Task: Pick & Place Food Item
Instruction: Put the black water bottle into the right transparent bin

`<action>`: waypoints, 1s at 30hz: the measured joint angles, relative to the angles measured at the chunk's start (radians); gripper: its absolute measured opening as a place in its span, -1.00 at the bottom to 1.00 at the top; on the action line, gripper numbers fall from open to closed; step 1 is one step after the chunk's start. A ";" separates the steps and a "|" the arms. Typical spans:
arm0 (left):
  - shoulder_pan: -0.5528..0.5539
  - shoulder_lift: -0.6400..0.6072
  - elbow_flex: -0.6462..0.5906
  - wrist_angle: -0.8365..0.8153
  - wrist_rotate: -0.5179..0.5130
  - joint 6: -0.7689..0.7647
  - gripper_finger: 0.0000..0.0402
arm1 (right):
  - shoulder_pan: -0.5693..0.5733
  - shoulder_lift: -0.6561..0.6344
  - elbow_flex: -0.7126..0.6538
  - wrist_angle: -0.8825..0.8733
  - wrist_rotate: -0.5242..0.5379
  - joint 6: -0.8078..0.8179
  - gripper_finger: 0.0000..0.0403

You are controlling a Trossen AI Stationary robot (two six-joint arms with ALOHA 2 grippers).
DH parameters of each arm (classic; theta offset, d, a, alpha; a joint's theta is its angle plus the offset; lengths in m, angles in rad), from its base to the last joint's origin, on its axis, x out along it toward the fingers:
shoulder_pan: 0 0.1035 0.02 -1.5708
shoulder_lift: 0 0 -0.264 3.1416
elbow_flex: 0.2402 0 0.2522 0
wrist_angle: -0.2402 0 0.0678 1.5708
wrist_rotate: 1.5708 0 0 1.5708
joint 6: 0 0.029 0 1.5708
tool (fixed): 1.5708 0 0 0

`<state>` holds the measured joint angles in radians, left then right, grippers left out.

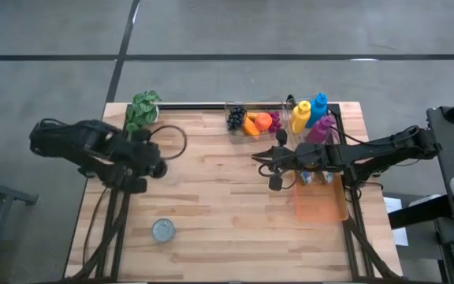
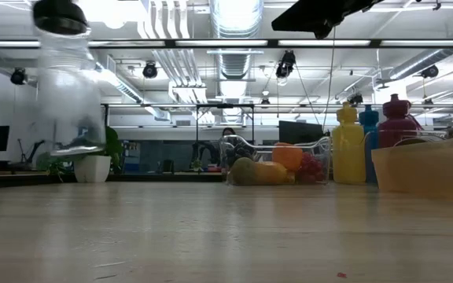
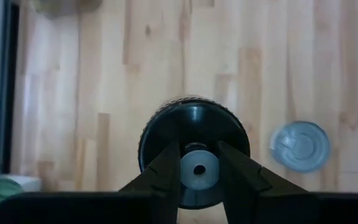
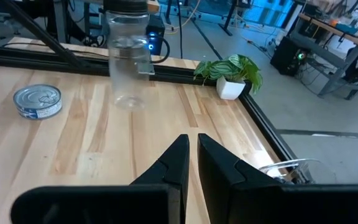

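Overhead, we see the wooden worktop (image 1: 227,205) spread under both dark arms, the left arm reaching in from the left side and the right arm from the right. On the right edge lies an orange tray (image 1: 321,203), and along the far edge stands a wire basket (image 1: 252,120) of toy fruit, with grapes, an orange and a yellow piece showing. Beside it we count a yellow bottle (image 1: 301,117), a blue bottle (image 1: 320,109) and a magenta bottle (image 1: 318,131) grouped together. A small potted plant (image 1: 142,110) sits at the far left corner.

Next in size comes the clear jar (image 4: 128,59) with its black lid (image 3: 194,140), hanging clear of the worktop in the low view. We see the left gripper (image 3: 197,163) with its fingers pinched onto the small knob in the middle of that lid, so the jar is carried from above, over the left part of the worktop. The right gripper (image 4: 191,155) hovers over the middle-right of the worktop, near the tray and bottles, its fingers pressed nearly together with nothing between them.

Smallest is the tin can (image 1: 163,229), lying lid-up on the near-left part of the worktop, well apart from both grippers and nearer the left one
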<state>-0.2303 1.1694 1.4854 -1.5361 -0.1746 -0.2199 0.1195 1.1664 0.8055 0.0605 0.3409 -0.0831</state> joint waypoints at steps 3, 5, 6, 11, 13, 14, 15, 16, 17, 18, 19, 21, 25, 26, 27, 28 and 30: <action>0.083 0.049 0.040 0.025 0.033 0.116 -0.59 | 0.000 0.000 0.000 0.000 0.000 -0.003 -0.86; 0.132 0.089 0.074 0.043 0.066 0.182 -0.60 | 0.000 0.000 0.000 0.000 0.000 -0.003 -0.86; 0.154 0.110 0.092 0.050 0.078 0.208 -0.60 | 0.000 0.000 0.000 0.000 0.000 -0.003 -0.86; 0.227 0.257 0.212 0.053 0.108 0.350 -0.59 | 0.000 0.000 -0.002 -0.001 0.000 -0.003 -0.86; 0.247 0.324 0.267 0.054 0.142 0.423 -0.59 | 0.000 0.000 -0.002 -0.003 0.000 -0.008 -0.86; 0.254 0.356 0.296 0.054 0.164 0.457 -0.59 | 0.000 0.000 -0.003 -0.004 0.000 -0.008 -0.86; 0.260 0.391 0.327 0.054 0.189 0.491 -0.59 | 0.000 -0.002 -0.003 -0.005 0.000 -0.008 -0.86; 0.265 0.424 0.357 0.054 0.213 0.524 -0.59 | 0.000 -0.006 -0.003 -0.011 0.000 -0.009 -0.86; 0.267 0.455 0.384 0.054 0.231 0.557 -0.59 | 0.000 -0.012 -0.003 -0.025 0.000 -0.008 -0.86; 0.269 0.485 0.410 0.053 0.242 0.586 -0.59 | 0.000 -0.020 0.001 -0.054 0.000 -0.008 -0.86; 0.271 0.514 0.436 0.053 0.247 0.613 -0.59 | 0.000 -0.030 0.005 -0.085 0.001 -0.006 -0.86; 0.272 0.568 0.479 0.049 0.247 0.665 -0.59 | 0.000 -0.049 0.008 -0.138 0.000 -0.006 -0.86; 0.277 0.644 0.539 0.044 0.249 0.777 -0.59 | 0.000 -0.092 0.008 -0.178 0.000 0.002 -0.86; 0.280 0.656 0.549 0.045 0.255 0.800 -0.59 | 0.000 -0.102 0.008 -0.181 0.000 0.002 -0.86; 0.282 0.667 0.557 0.047 0.266 0.817 -0.59 | 0.000 -0.111 0.008 -0.183 0.000 0.002 -0.86; 0.286 0.678 0.564 0.048 0.282 0.828 -0.59 | 0.000 -0.121 0.008 -0.187 0.000 0.003 -0.86; 0.293 0.692 0.567 0.050 0.324 0.845 -0.59 | 0.000 -0.136 0.008 -0.188 0.000 0.005 -0.86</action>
<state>0.0626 1.8611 2.0521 -1.4859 0.1491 0.6251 0.1200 1.0306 0.8131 -0.1276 0.3410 -0.0784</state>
